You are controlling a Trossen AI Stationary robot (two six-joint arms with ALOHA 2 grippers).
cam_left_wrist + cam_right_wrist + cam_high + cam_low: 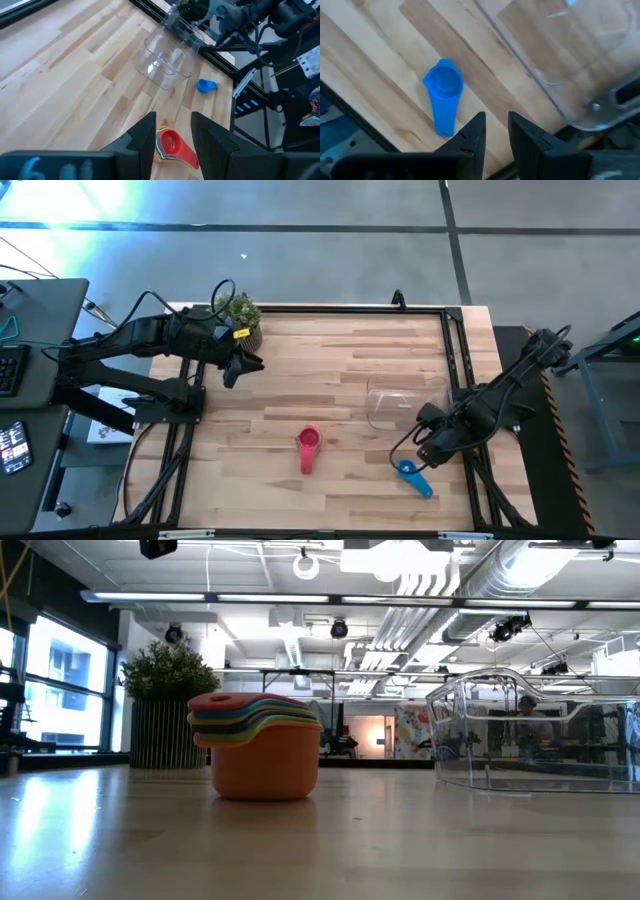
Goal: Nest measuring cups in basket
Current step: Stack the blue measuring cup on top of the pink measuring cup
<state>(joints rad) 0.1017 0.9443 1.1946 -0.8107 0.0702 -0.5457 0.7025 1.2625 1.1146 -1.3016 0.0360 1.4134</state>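
Nested cups: a stack of measuring cups is sitting on the wooden table, near the front edge and a little left of the middle. The salmon one is showing on top from above; in the low view the stack is showing yellow, green and other coloured handle edges fanned above an orange bowl.
Blue cup: a single blue measuring cup is lying apart from the stack, toward the front right, bowl up, its handle pointing toward the table's front right corner.
Basket: the clear basket is standing right of centre, between the stack and the right edge, with no cup visible inside.
Right gripper: the right gripper is hovering just beside the blue cup, fingers a narrow gap apart, holding nothing.
Left gripper: the left gripper is hanging over the back left area, fingers apart, empty.
Plant: a potted plant is sitting at the back left edge.
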